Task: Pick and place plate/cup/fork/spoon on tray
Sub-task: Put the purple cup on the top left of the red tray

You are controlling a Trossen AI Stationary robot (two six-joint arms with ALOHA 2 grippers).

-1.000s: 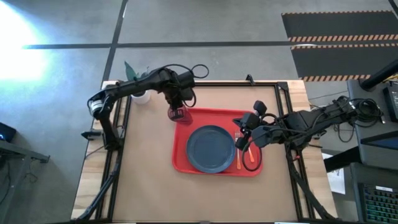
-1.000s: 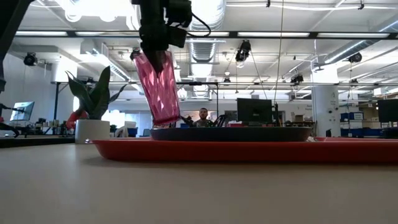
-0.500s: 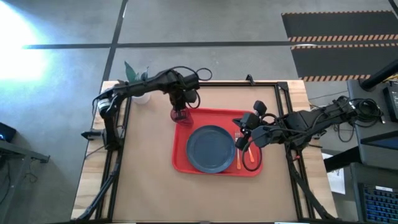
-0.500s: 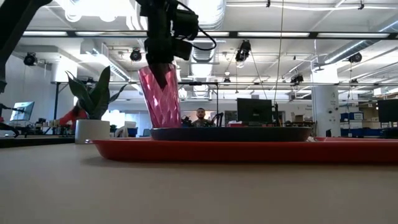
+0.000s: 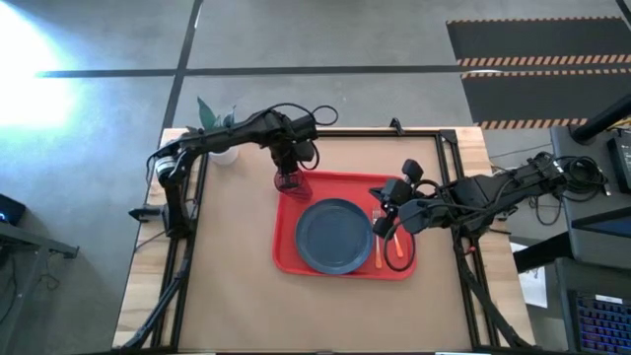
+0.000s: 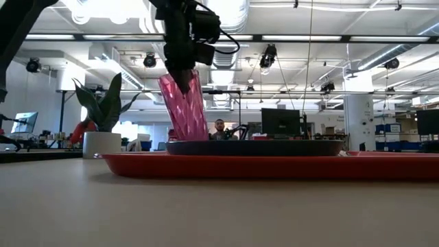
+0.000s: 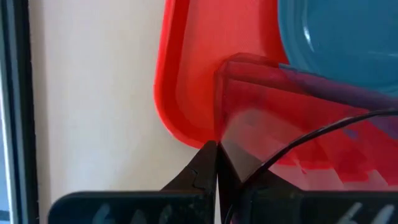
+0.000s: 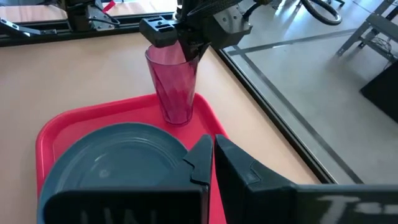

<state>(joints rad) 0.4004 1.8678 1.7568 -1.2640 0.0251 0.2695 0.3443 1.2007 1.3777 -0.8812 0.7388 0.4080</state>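
The translucent red cup (image 5: 288,181) stands tilted at the far-left corner of the red tray (image 5: 292,258), with my left gripper (image 5: 287,161) shut on its rim. In the low view the plate hides the foot of the cup (image 6: 185,110), so I cannot tell whether it rests on the tray. The dark blue plate (image 5: 333,237) lies in the tray's middle. To its right lies the orange-handled fork (image 5: 379,252). The spoon is mostly hidden under my right gripper (image 5: 381,227), which hovers shut above the tray's right part. My left gripper holds the cup by the wall at its rim (image 8: 181,55), one finger inside the cup and one outside. The fingers (image 6: 182,77) come from above, pointing down. The cup hangs tilted below them, its foot (image 8: 177,117) at the tray's corner.
A white pot with a green plant (image 5: 222,150) stands at the table's far-left corner, close behind my left arm. Black rails (image 5: 394,131) frame the table. Bare tabletop lies left of the tray and along the near edge.
My left gripper has sunk and gone a little toward the table's right edge, staying shut on the cup. The cup has come down with it over the tray's far-left corner and stays tilted.
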